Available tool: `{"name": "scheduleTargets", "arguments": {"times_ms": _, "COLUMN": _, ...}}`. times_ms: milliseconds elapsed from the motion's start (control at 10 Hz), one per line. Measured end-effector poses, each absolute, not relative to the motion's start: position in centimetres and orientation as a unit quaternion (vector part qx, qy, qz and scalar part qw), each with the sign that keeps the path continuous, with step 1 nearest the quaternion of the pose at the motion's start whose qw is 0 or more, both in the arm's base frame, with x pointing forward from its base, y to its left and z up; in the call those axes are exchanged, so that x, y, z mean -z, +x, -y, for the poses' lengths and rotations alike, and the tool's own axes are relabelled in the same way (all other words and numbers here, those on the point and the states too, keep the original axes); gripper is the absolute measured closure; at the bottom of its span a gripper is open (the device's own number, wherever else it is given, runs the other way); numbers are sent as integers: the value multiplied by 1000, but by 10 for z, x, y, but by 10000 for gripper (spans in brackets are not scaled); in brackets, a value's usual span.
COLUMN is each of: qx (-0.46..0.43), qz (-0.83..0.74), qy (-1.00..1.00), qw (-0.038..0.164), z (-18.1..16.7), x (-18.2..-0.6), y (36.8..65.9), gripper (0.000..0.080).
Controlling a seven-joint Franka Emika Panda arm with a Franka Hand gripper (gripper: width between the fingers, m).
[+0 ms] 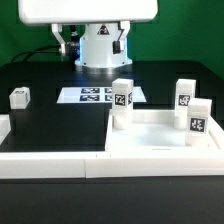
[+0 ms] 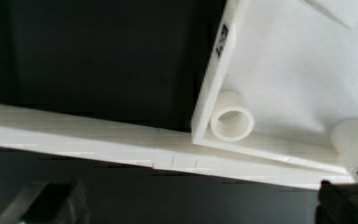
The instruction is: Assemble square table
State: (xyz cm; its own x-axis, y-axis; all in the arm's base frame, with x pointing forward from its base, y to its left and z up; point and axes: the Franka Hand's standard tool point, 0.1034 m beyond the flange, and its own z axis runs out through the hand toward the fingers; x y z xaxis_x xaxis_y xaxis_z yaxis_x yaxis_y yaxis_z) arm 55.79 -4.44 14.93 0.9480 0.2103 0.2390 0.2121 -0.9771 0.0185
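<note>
The square table's white panel [image 1: 160, 142] lies at the exterior view's lower right, rim up. Three tagged legs stand upright at its corners: one at the back left [image 1: 122, 100], one at the back right [image 1: 186, 96], one at the front right [image 1: 200, 118]. A fourth leg [image 1: 19, 97] lies loose on the black surface at the exterior view's left. In the wrist view the panel [image 2: 297, 60] shows one round corner socket [image 2: 234, 124] with nothing in it. My gripper [image 2: 202, 206] hangs above that corner, open, with nothing between its dark fingertips [image 2: 43, 206].
The marker board [image 1: 93, 95] lies flat in front of the robot's base [image 1: 97, 50]. Long white bars edge the black surface along the front [image 1: 55, 160] and the exterior view's left [image 1: 5, 128]. The front bar [image 2: 78, 125] meets the panel's corner.
</note>
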Motion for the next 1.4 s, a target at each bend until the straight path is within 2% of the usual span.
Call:
{"name": "scheduleTargets", "arguments": {"times_ms": 200, "qx": 116, "qz": 124, "qy": -986, "qw": 3, "z": 48, "x": -148, "y": 554, "gripper": 151}}
{"name": "scheduleTargets", "arguments": {"times_ms": 400, "qx": 93, "qz": 128, "qy": -987, "qw": 2, "z": 91, "x": -142, "y": 512, "gripper": 151}}
{"name": "scheduleTargets", "arguments": {"times_ms": 500, "qx": 75, "qz": 112, "qy": -991, "qw": 11, "z": 105, "x": -138, "y": 493, "gripper": 151}}
{"name": "scheduleTargets", "arguments": {"times_ms": 700, "qx": 22, "qz": 77, "qy": -997, "qw": 16, "z": 158, "x": -120, "y": 458, "gripper": 151}}
{"name": "scheduleTargets", "arguments": {"times_ms": 800, "qx": 5, "qz": 98, "qy": -995, "qw": 15, "z": 181, "x": -113, "y": 456, "gripper": 151}}
{"name": "scheduleTargets", "arguments": {"times_ms": 1200, "qx": -134, "qz": 86, "qy": -987, "qw": 35, "z": 164, "x": -108, "y": 457, "gripper": 151}}
{"name": "scheduleTargets", "arguments": {"times_ms": 1300, "qx": -164, "qz": 76, "qy": -983, "qw": 26, "z": 175, "x": -96, "y": 455, "gripper": 151}}
{"name": "scheduleTargets", "arguments": {"times_ms": 1400, "qx": -205, "qz": 65, "qy": -976, "qw": 19, "z": 192, "x": -84, "y": 439, "gripper": 151}}
